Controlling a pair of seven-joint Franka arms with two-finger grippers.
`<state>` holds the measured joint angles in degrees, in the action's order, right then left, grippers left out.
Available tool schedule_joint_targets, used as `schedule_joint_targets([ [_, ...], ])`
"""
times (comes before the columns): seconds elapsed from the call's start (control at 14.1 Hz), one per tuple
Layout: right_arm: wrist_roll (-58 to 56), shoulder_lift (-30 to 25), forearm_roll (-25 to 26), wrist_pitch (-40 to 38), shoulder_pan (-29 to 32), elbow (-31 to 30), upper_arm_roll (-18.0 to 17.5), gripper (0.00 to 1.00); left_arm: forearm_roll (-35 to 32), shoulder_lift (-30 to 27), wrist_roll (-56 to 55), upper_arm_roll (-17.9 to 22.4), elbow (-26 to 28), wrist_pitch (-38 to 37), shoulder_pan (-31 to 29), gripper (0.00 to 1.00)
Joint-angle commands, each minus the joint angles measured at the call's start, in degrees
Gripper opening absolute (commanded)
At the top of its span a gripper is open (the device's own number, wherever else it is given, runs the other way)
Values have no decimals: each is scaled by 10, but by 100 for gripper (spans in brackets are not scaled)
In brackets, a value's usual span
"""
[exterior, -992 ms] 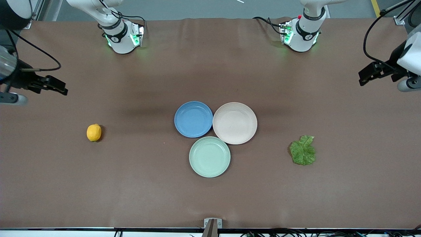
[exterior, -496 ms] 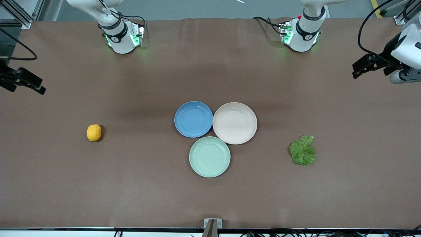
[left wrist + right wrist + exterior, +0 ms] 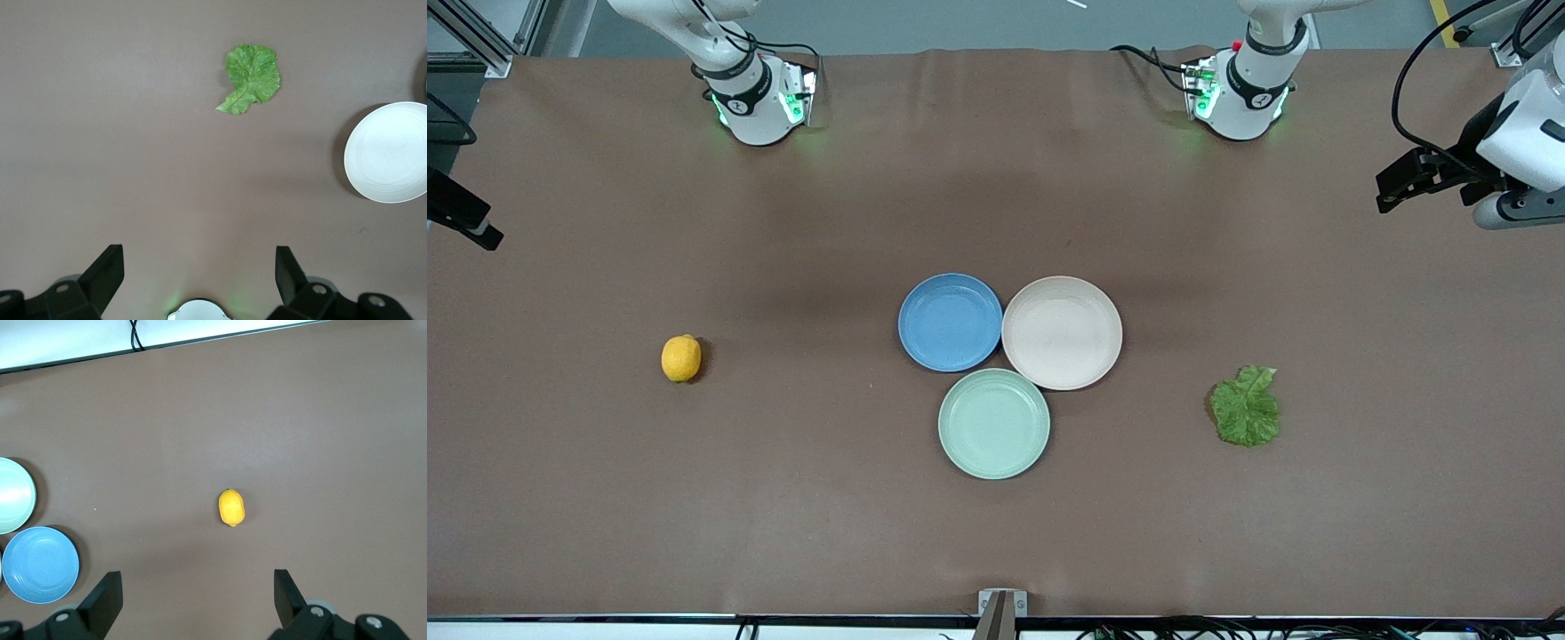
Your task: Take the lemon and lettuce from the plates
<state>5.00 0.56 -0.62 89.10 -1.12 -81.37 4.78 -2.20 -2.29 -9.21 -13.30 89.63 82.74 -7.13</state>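
The lemon [image 3: 681,358] lies on the bare brown table toward the right arm's end, away from the plates; it also shows in the right wrist view [image 3: 231,507]. The lettuce [image 3: 1246,407] lies flat on the table toward the left arm's end, and the left wrist view shows it too [image 3: 252,77]. The blue plate [image 3: 950,322] and the beige plate [image 3: 1062,332] sit side by side mid-table, both empty. My left gripper [image 3: 1389,191] hangs open and empty over the table's end. My right gripper [image 3: 476,227] is open and empty at the other end, partly cut off.
A mint-green plate [image 3: 994,424] touches the other two, nearer to the front camera. The arm bases [image 3: 756,102] [image 3: 1240,93] stand along the table's back edge. A small bracket [image 3: 1001,604] sits at the front edge.
The right arm has drawn outward toward its end of the table; the right gripper has slid mostly out of the front view. Lemon, lettuce and plates have not moved.
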Motion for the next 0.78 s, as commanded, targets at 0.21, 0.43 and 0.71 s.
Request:
schedule_joint_targets([
  [0.21,0,9,3,-8,5,16,-5,100,13,-47,16,6,60,22,-8,99],
  [0.43,0,9,4,-8,5,16,-5,100,19,-43,16,6,48,27,-7,100],
  [0.71,1,9,4,-8,4,16,-5,100,19,-40,20,7,36,26,-7,100],
])
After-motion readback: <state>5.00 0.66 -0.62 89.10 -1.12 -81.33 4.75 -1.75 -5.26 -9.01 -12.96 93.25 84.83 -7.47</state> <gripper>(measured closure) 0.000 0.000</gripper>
